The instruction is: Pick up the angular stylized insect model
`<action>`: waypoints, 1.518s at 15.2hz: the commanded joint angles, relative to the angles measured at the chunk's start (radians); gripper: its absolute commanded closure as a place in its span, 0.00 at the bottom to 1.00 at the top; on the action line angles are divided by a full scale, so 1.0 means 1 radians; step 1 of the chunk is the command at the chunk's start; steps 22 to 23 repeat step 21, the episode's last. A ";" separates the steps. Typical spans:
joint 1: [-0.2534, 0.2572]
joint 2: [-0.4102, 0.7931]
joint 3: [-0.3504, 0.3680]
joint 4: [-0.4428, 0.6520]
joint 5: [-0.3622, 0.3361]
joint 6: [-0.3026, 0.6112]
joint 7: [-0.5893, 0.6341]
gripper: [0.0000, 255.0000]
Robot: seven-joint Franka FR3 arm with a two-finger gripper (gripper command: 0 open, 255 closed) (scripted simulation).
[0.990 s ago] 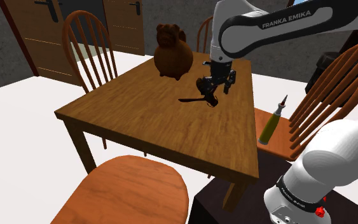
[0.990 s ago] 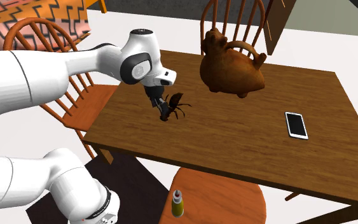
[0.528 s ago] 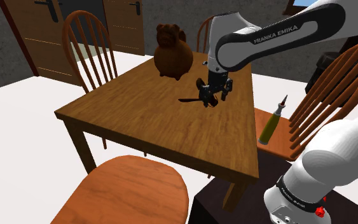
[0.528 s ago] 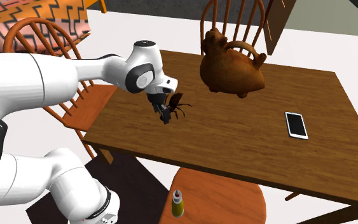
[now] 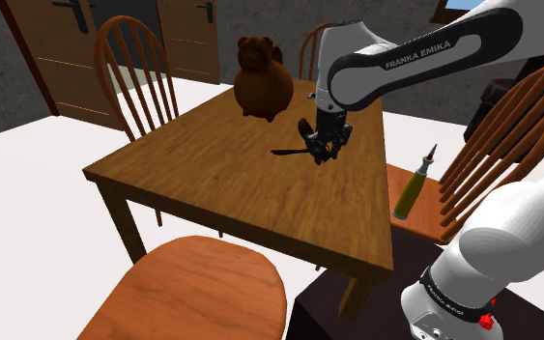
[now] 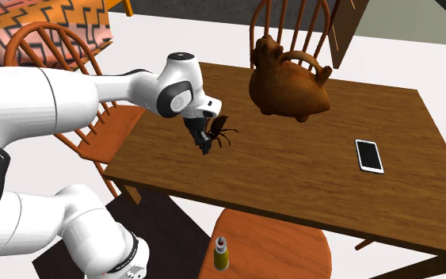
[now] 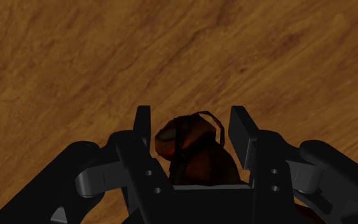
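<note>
The pincer, fingers apart, straddles the dark insect model on the wooden tabletop; in the shoulder view an animal figure sits at its eleven o'clock

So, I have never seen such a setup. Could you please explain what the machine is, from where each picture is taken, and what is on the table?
It is a white robot arm with a black two-finger gripper. One picture looks down from beside its stand, one sees the wooden table from another side, and one comes from a camera on the hand. On the table are a dark angular insect model, a brown animal-shaped figure and a white phone; a yellowish bottle stands on a chair seat. The open fingers stand on either side of the insect, not clasping it yet.
</note>
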 commanded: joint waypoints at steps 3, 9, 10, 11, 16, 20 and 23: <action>0.000 0.000 0.000 0.000 0.000 0.000 0.000 1.00; 0.001 -0.023 -0.003 0.051 0.005 -0.073 -0.010 1.00; 0.002 -0.027 -0.004 0.061 0.005 -0.087 -0.012 1.00; 0.002 -0.031 -0.004 0.072 0.006 -0.101 -0.014 1.00; 0.002 -0.045 -0.007 0.128 0.009 -0.171 -0.023 1.00; 0.002 -0.052 -0.008 0.165 0.010 -0.215 -0.028 1.00; 0.002 -0.051 -0.008 0.165 0.010 -0.215 -0.028 1.00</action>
